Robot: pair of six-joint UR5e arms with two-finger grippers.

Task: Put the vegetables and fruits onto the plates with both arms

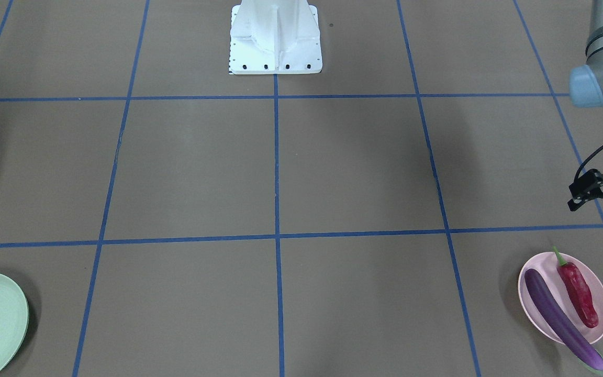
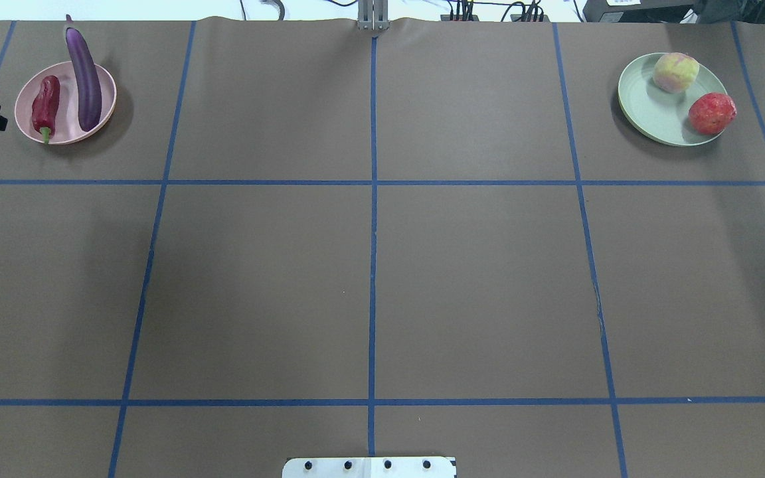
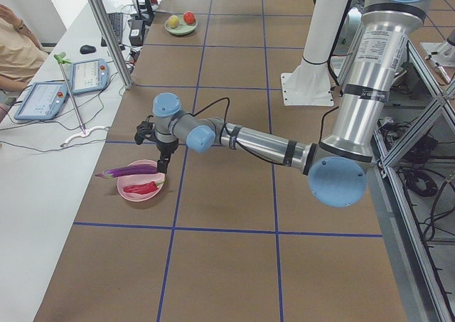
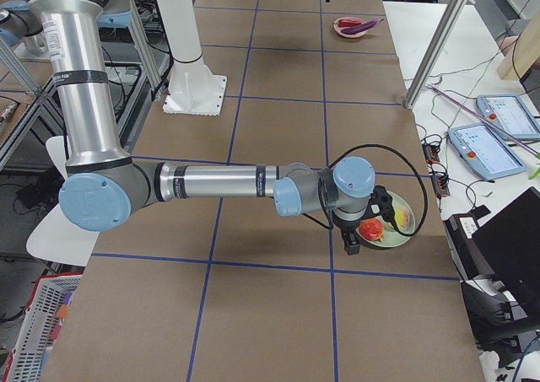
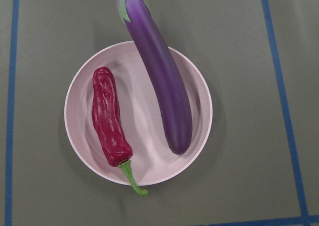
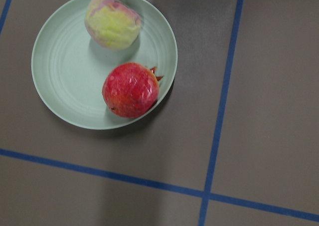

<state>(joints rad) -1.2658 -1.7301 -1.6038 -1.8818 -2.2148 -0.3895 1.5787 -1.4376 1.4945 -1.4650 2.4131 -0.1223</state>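
Eggplant (image 5: pixel 162 81) and chili pepper (image 5: pixel 109 118) lying parallel on the pink plate (image 5: pixel 144 138), close by the left gripper (image 1: pixel 597 207), spread and empty; ball fruit (image 6: pixel 130 90) and pomegranate on the green plate (image 6: pixel 60 76) near the right gripper (image 4: pixel 352 245), also spread and empty.

No text, label, brand or number can be read in any view. Only candidates: two tablet-style pendants on the white side desk, left edge of the left side view, nearer one (image 3: pixel 39 100) and farther one (image 3: pixel 89 74). Their screens show pale blocks, too small to read. Same in the right side view, right edge of frame: nearer pendant (image 4: pixel 483 146) and farther pendant (image 4: pixel 509 114), screens lit but illegible. Keyboard (image 3: pixel 114 25) in the upper left of the left side view, keys too small to make out.
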